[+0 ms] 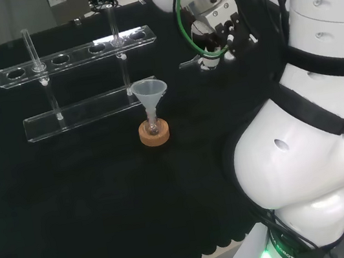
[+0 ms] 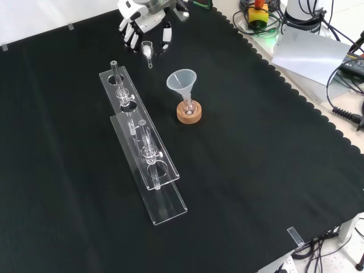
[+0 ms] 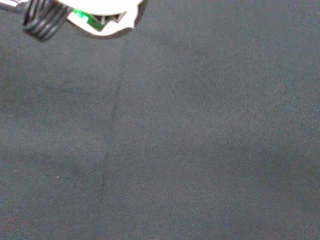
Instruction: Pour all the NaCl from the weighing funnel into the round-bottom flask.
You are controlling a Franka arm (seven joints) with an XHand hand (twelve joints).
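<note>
Black cloth (image 2: 256, 170) covers most of the bench. In the front view, the hand (image 2: 143, 28) hangs at the far edge of the cloth, near its far-left part, fingers (image 2: 165, 40) pointing down and curled inward. Between them sits a small clear weighing funnel (image 2: 148, 51), its narrow stem reaching down and toward the middle of the cloth. The fingers pinch its upper part; what lies inside it cannot be told.

Toward the middle of the cloth, well apart from the hand, a small round-bottom flask (image 2: 189, 107) stands upright on a cork ring (image 2: 189, 114). A wide clear funnel (image 2: 182, 81) sits in the flask's neck, mouth up. In the front view the flask is nearer the camera than the hand and a little to its right, so the weighing funnel is short of the funnel's mouth, not above it.

Just left of the flask in the front view, a long clear test-tube rack (image 2: 145, 151) runs from near the hand toward the near edge of the cloth, with some clear tubes standing in it.

In the head view the flask (image 1: 153, 126) and cork ring (image 1: 154, 134) sit mid-cloth, the rack (image 1: 80, 84) behind them, and the arm's wrist at upper right.

The wrist view shows bare cloth (image 3: 200, 140).
</note>
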